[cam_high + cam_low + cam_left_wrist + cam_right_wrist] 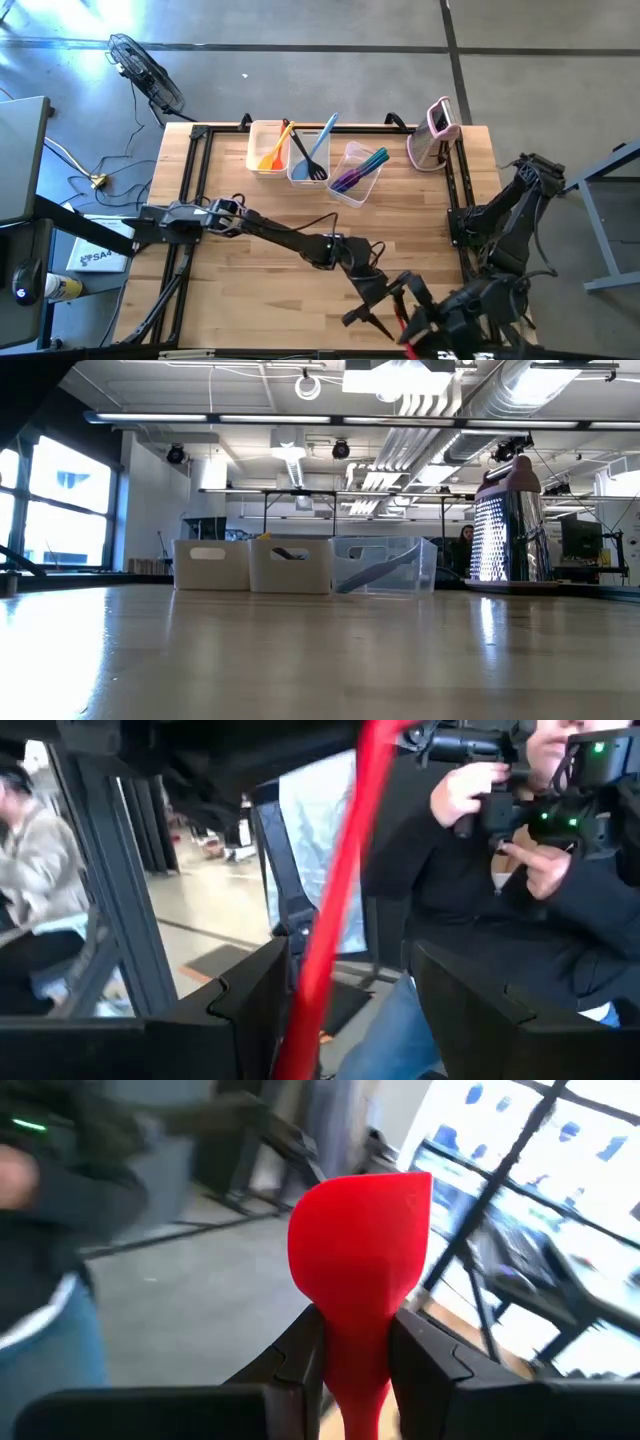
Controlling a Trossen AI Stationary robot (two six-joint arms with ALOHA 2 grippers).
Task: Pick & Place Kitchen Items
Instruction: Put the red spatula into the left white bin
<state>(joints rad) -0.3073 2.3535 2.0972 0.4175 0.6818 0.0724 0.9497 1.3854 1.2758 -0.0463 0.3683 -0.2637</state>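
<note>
At the table's near edge we find both grippers meeting over one red spatula (360,1285). Right gripper (355,1350) is clamped on its neck just under the blade, as the right wrist view shows plainly. Left gripper (335,1010) has its fingers spread either side of the red handle, not closed on it; from the left wrist view we cannot tell if they touch it. We judge this a hand-over between arms, or a regrasp, with the spatula held up off the table (260,290).

Progress, as we read it: most items already binned, red spatula not yet placed. No other loose utensils show on the wood.

Tubs along the far edge, high view:
- left tub (262,150): orange and yellow utensils, handles leaning out
- middle tub (300,172): black turner (309,160) and a light blue utensil (322,138)
- right tub (350,190), clear, set askew: purple and teal utensils

Grater (436,128) stands upright beside the tubs, near the far right corner.

Person (520,900) sits beyond the near edge, hands on a controller
</note>
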